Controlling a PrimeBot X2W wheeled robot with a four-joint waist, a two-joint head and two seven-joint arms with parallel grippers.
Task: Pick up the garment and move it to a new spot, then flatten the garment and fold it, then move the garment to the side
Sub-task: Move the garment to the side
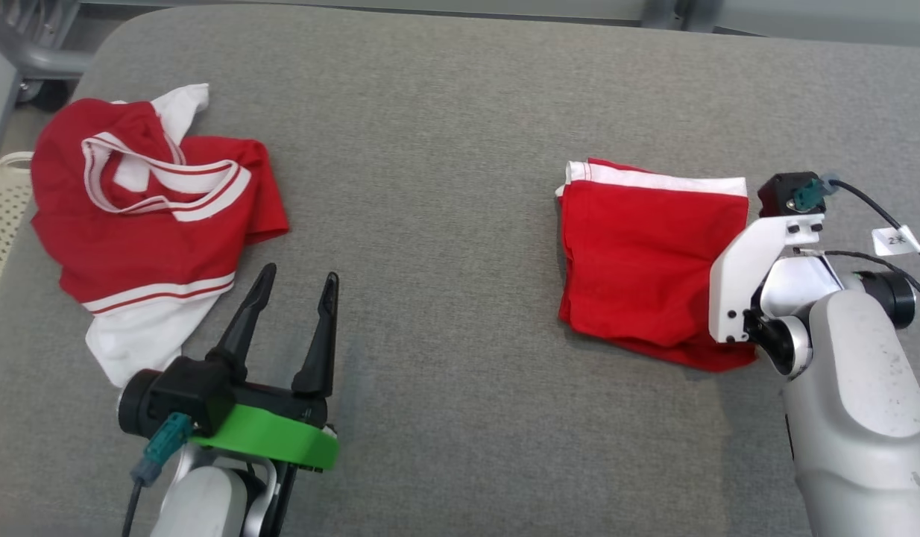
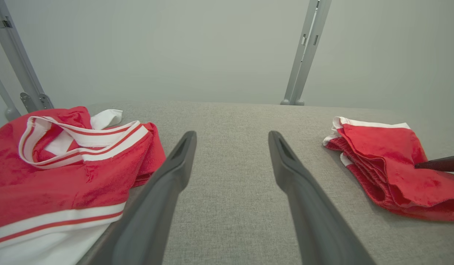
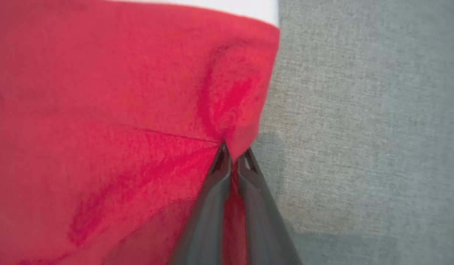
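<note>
A folded red garment [image 1: 639, 253] with a white band along its far edge lies on the right of the grey table [image 1: 445, 149]. My right gripper [image 3: 232, 154] is shut on the garment's [image 3: 120, 110] right-hand edge and pinches a small ridge of red cloth. In the head view the white wrist bracket [image 1: 743, 276] covers those fingers. The left wrist view shows the same garment [image 2: 389, 162] with one dark right fingertip [image 2: 438, 163] on it. My left gripper [image 1: 300, 274] hovers open at the front left, holding nothing; its fingers [image 2: 168, 184] frame bare cloth.
A crumpled red and white striped garment [image 1: 147, 224] lies at the left, just left of my open left gripper [image 2: 232, 138]. A pale perforated basket [image 1: 1, 209] sits past the table's left edge. Metal frame posts [image 2: 304, 55] stand behind the table. A black cable [image 1: 877, 205] runs by the right wrist.
</note>
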